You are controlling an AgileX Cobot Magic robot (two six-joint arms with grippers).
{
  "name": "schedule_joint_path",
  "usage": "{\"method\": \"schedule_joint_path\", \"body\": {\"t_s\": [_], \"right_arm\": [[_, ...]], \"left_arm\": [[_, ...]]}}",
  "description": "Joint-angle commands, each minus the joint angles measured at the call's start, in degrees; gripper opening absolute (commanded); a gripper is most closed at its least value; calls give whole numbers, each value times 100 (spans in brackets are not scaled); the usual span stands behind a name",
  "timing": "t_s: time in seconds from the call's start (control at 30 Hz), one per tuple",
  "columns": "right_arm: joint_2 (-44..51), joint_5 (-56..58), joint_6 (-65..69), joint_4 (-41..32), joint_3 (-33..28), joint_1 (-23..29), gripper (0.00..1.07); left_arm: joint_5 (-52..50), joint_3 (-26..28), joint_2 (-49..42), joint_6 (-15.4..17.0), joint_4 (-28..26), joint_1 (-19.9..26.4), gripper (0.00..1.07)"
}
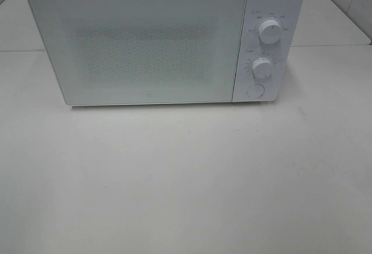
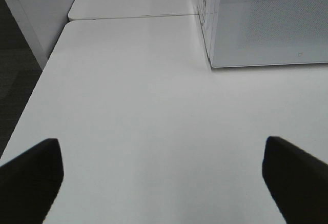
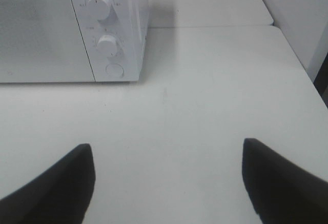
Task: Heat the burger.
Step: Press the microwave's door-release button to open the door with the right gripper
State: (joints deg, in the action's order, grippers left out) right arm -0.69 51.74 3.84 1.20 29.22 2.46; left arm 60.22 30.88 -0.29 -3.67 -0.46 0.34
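The burger is out of view in all three frames. A white microwave (image 1: 151, 42) stands at the back of the white table (image 1: 186, 178) with its door shut; I cannot see inside through the frosted door. My left gripper (image 2: 163, 178) hangs open over bare table, well back from the microwave's (image 2: 266, 24) left front corner. My right gripper (image 3: 168, 180) is open too, with nothing between its fingers, back from the microwave (image 3: 77, 29) and its control panel. Neither arm shows in the high view.
On the microwave's right panel sit two round knobs (image 1: 270, 31) (image 1: 261, 67) and a round button (image 1: 255, 90). The table's left edge (image 2: 31, 101) drops to dark floor. A seam (image 1: 325, 46) splits the table behind the microwave's front.
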Motion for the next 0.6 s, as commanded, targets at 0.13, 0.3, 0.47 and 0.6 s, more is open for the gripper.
{"method": "schedule_joint_path", "body": {"t_s": [0.13,0.3,0.47,0.6], "right_arm": [[-350,-831,-17,29,40,-17,76],[-785,-1604,-17,29,23,-17,76],[-1272,-2252,-17,34,23,-17,73],[-1581,-2573,-17,34,23,-17,71]], "left_arm": [[-86,0,-86,23,11,6,98],[-86,0,-86,23,11,6,98],[-86,0,-86,23,11,6,98],[-86,0,-86,23,11,6,98]]}}
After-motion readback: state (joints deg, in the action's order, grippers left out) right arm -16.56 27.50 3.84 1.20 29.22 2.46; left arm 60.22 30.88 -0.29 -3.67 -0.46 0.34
